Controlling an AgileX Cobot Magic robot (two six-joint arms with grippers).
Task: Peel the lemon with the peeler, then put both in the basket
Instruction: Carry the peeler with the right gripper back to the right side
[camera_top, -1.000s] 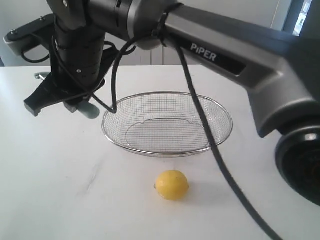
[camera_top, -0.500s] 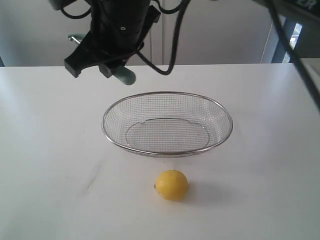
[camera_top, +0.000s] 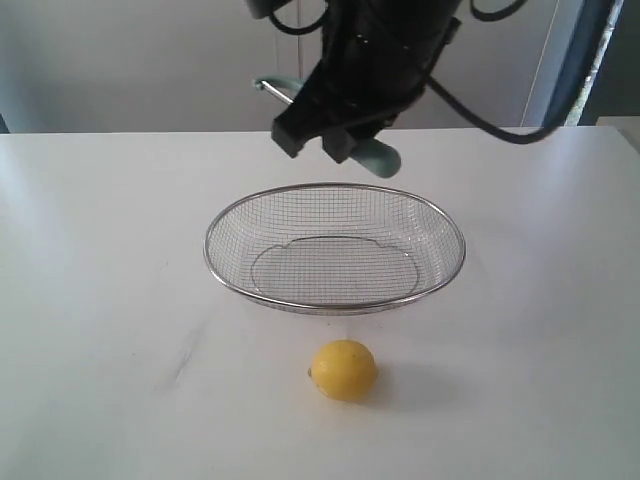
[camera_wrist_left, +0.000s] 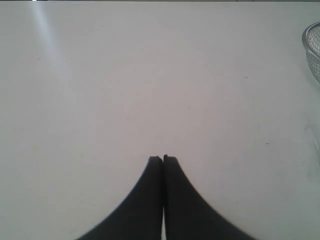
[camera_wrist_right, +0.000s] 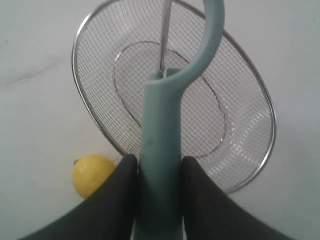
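Observation:
My right gripper (camera_top: 335, 135) hangs above the far rim of the wire basket (camera_top: 225, 215), shut on the pale teal peeler (camera_top: 375, 155). In the right wrist view the peeler (camera_wrist_right: 160, 150) stands gripped between both fingers (camera_wrist_right: 117, 195), its hooked head over the basket (camera_wrist_right: 250, 100). The yellow lemon (camera_top: 343, 369) lies on the table just in front of the basket, and the lemon (camera_wrist_right: 92, 172) also peeks out beside one finger. My left gripper (camera_wrist_left: 163, 158) is shut and empty over bare table, with the basket rim (camera_wrist_left: 309, 47) at the frame edge.
The white table (camera_top: 100, 300) stretches around the basket and lemon. Black cables (camera_top: 480, 110) trail from the right arm above the back of the table. A wall and window strip stand behind.
The right arm has swung from the far left of the table rightward, carrying the peeler, and now hangs over the basket's far rim. Lemon and basket have not moved.

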